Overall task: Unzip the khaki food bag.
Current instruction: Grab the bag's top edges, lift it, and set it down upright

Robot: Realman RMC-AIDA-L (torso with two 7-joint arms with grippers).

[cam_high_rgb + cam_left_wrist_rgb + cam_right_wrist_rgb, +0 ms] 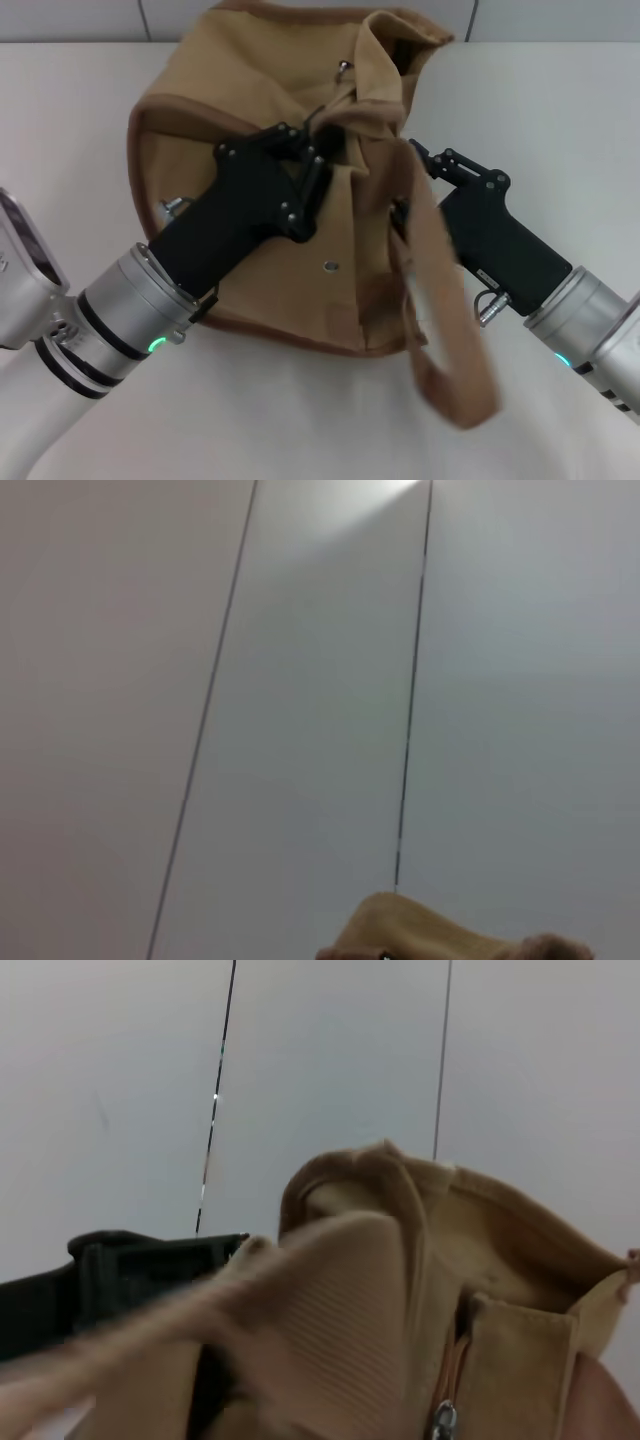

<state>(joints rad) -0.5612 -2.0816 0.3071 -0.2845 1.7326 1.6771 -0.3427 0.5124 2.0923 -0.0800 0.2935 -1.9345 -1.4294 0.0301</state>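
Observation:
The khaki food bag [250,90] lies on the white table, its top crumpled. My left gripper [322,132] rests across the bag and is shut on a fold of fabric at the bag's top. My right gripper [410,175] is against the bag's right side, partly behind a loose strap handle [440,310] that hangs down blurred. In the right wrist view the bag [500,1260] fills the lower part of the frame with a metal zipper pull [443,1420] at its edge, and the left gripper [120,1270] shows as a dark block behind the strap. The left wrist view shows only a scrap of the bag [420,932].
The white table [80,110] runs around the bag on all sides. A pale panelled wall [300,680] stands behind. A metal snap [330,266] shows on the bag's front.

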